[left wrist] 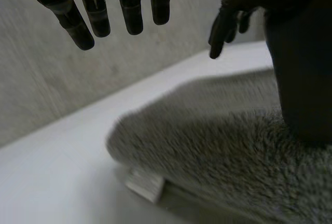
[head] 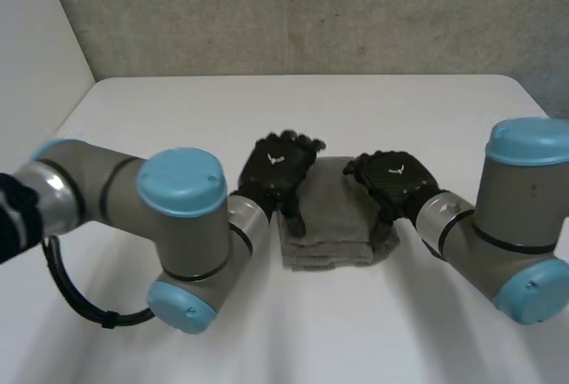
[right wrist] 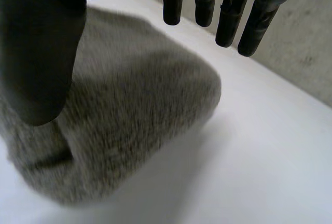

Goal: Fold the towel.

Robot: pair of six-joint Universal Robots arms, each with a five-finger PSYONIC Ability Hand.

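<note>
A grey towel (head: 327, 220) lies folded into a thick small stack in the middle of the white table (head: 178, 108). My left hand (head: 280, 166) hovers over the towel's left edge, fingers straight and spread, thumb down on the cloth. My right hand (head: 396, 180) is over the right edge, also open. In the left wrist view the straight fingers (left wrist: 98, 16) stand above the towel (left wrist: 207, 141), with the right hand (left wrist: 228, 16) beyond. In the right wrist view the fingers (right wrist: 223, 11) hang above the towel's rounded fold (right wrist: 135, 115) and the thumb (right wrist: 41, 53) is low over the cloth.
A small white label (left wrist: 146, 182) sticks out from under the towel's folded edge. A grey wall (head: 311, 11) runs behind the table's far edge. Both arms are held above the table, reaching in from the sides to the towel, elbows outward.
</note>
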